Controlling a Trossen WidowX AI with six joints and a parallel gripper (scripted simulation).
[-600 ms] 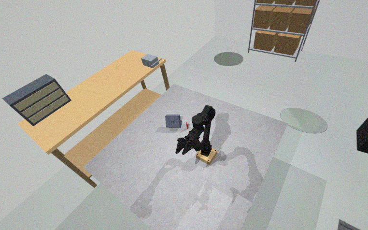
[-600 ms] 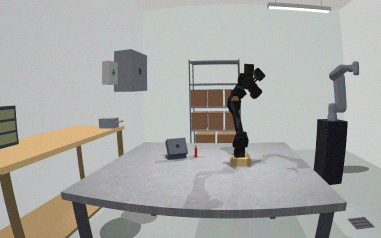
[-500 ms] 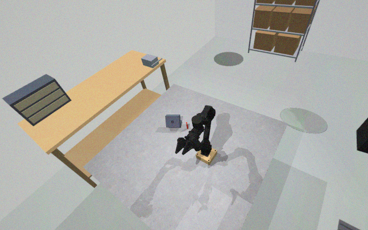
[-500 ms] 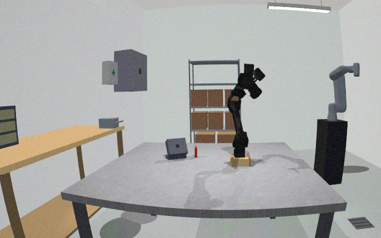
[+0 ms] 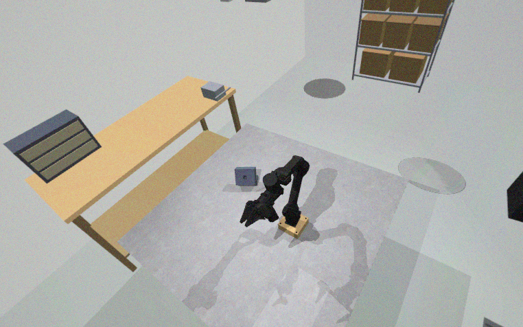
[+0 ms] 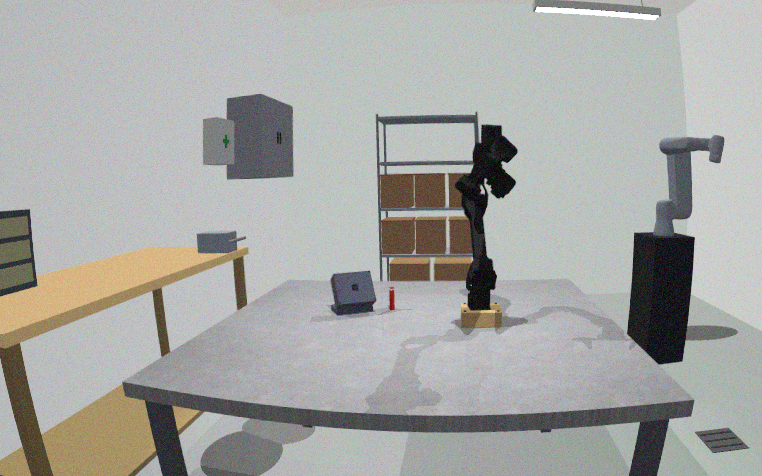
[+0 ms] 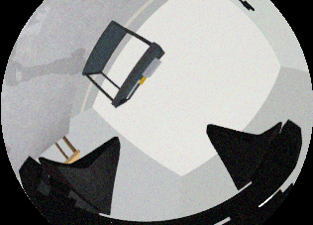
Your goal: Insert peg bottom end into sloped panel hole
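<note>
A small red peg [image 6: 391, 298] stands upright on the grey table [image 6: 312, 367] [image 5: 198, 227], just right of the sloped dark panel [image 6: 353, 291] [image 5: 245, 176], which has one hole in its face. In the top view the arm hides the peg. My gripper [image 5: 246, 221] [image 6: 499, 177] [image 7: 164, 136] is open and empty. It is raised high above the table, well away from the peg and the panel. The wrist view shows the two spread fingers, part of the tabletop, the floor, a wall and a dark cart [image 7: 121, 62]; neither the peg nor the panel is in it.
The arm's wooden base block [image 5: 293, 226] [image 6: 480, 315] sits mid-table, right of the peg. A wooden workbench [image 5: 133, 138] [image 6: 94, 284] stands to the left. A black pedestal [image 6: 660, 296] with a grey arm stands to the right. A shelf rack [image 6: 379, 177] with boxes is behind.
</note>
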